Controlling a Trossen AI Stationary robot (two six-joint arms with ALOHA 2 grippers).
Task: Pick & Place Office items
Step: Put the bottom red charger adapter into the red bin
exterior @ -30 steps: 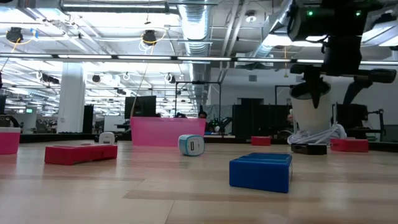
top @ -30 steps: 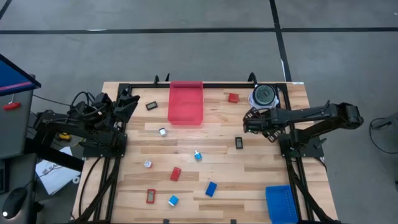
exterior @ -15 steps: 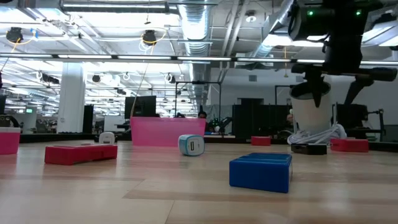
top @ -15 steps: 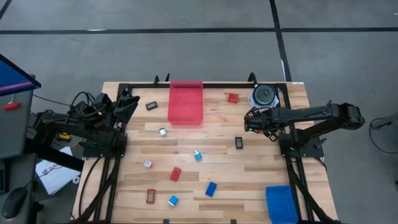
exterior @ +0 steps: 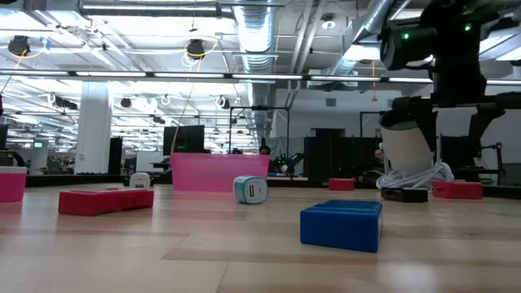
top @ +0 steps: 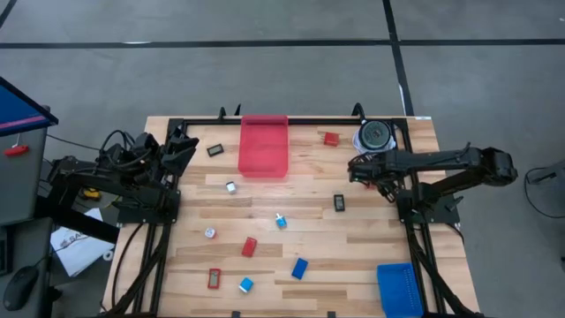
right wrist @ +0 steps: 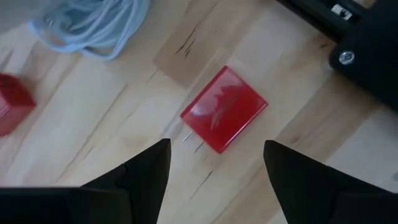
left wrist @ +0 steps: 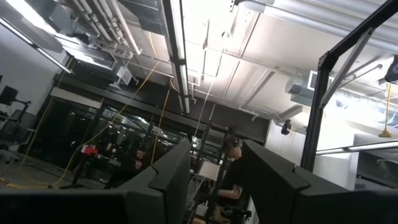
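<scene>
High view shows the left gripper (top: 187, 146) parked at the tabletop's (top: 309, 238) left edge, fingers part open and empty. Over to the right, the right gripper (top: 356, 168) hangs open and empty, maybe a bit off from the small red block (top: 331, 138). It could bump it away.

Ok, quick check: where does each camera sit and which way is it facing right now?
High: overhead, straight down on the table; both arms show, left arm at the left edge.
Low: table height, level across into the room; right arm upper right.
Left wrist: aimed up at the ceiling; left gripper open.
Right wrist: down at a red block; right gripper open.
Shared: high and low both show the red tray.
</scene>
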